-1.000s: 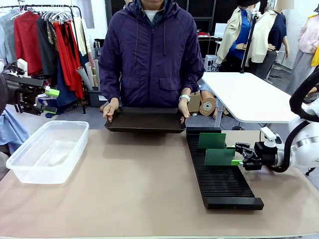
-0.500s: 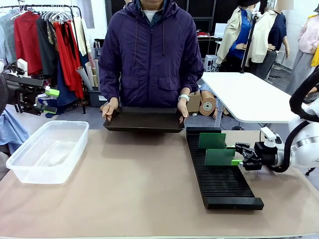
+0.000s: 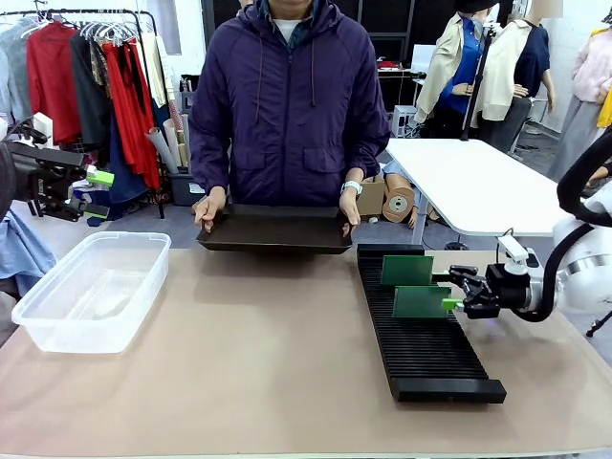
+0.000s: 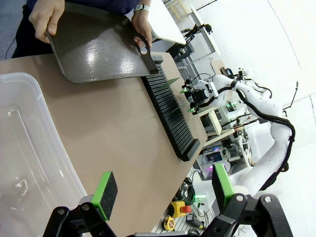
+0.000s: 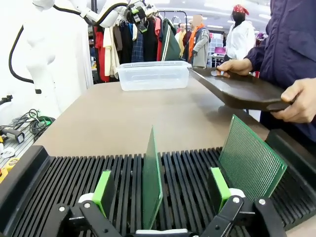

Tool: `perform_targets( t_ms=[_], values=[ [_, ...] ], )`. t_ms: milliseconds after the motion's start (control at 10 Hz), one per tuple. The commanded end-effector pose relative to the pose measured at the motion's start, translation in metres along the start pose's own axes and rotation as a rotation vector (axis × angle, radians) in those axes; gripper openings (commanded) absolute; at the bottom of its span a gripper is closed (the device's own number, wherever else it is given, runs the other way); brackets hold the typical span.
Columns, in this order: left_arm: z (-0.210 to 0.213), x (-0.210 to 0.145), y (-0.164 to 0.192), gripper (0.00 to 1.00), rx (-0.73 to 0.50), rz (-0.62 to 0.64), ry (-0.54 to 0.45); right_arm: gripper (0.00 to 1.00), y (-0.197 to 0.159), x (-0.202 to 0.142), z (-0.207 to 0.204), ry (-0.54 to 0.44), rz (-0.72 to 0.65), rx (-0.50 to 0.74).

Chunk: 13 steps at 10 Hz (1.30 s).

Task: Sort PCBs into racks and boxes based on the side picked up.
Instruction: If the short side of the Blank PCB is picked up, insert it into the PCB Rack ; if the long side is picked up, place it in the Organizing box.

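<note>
The long black rack (image 3: 426,349) lies on the right of the table with two green PCBs standing in its slots. My right gripper (image 3: 451,289) is open at the rack's right side, its green pads either side of the nearer PCB (image 3: 421,302). In the right wrist view that PCB (image 5: 154,182) stands edge-on between the spread pads of the right gripper (image 5: 160,190), touching neither. The farther PCB (image 5: 249,160) stands beyond. My left gripper (image 3: 96,194) hangs open and empty at the far left, above the clear box (image 3: 91,292).
A person across the table holds a dark shallow tray (image 3: 277,229) by both ends at the far edge, between box and rack. A white table (image 3: 469,182) stands behind on the right. The tan tabletop (image 3: 268,363) lies bare between box and rack.
My right gripper has risen slightly at the rack's side, still open around the nearer PCB. The person's tray has stayed at the same height. The left arm has not moved.
</note>
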<state>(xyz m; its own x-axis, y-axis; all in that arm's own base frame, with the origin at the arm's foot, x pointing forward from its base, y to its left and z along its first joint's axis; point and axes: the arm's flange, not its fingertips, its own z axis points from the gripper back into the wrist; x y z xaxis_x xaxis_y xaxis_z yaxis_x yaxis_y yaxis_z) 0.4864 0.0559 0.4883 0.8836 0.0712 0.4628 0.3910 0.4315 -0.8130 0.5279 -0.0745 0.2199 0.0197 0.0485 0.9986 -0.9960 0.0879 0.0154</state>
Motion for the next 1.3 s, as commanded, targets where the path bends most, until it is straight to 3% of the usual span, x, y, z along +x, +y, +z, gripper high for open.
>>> perform_targets(
  t_ms=[0, 300, 700, 1200],
  values=[
    [0.0, 0.0, -0.001, 1.0, -0.003, -0.003, -0.002, 1.0, 0.001, 0.027, -0.01, 0.028, 0.021, -0.036],
    [0.0, 0.0, -0.001, 1.0, -0.003, -0.003, -0.002, 1.0, 0.014, 0.064, -0.016, 0.046, -0.006, -0.032],
    [0.0, 0.0, -0.001, 1.0, -0.003, -0.003, -0.002, 1.0, 0.027, 0.114, -0.011, 0.123, -0.308, -0.011],
    [0.0, 0.0, -0.001, 1.0, -0.003, -0.003, -0.002, 1.0, 0.043, 0.161, -0.025, 0.041, -0.638, -0.037]
  ],
)
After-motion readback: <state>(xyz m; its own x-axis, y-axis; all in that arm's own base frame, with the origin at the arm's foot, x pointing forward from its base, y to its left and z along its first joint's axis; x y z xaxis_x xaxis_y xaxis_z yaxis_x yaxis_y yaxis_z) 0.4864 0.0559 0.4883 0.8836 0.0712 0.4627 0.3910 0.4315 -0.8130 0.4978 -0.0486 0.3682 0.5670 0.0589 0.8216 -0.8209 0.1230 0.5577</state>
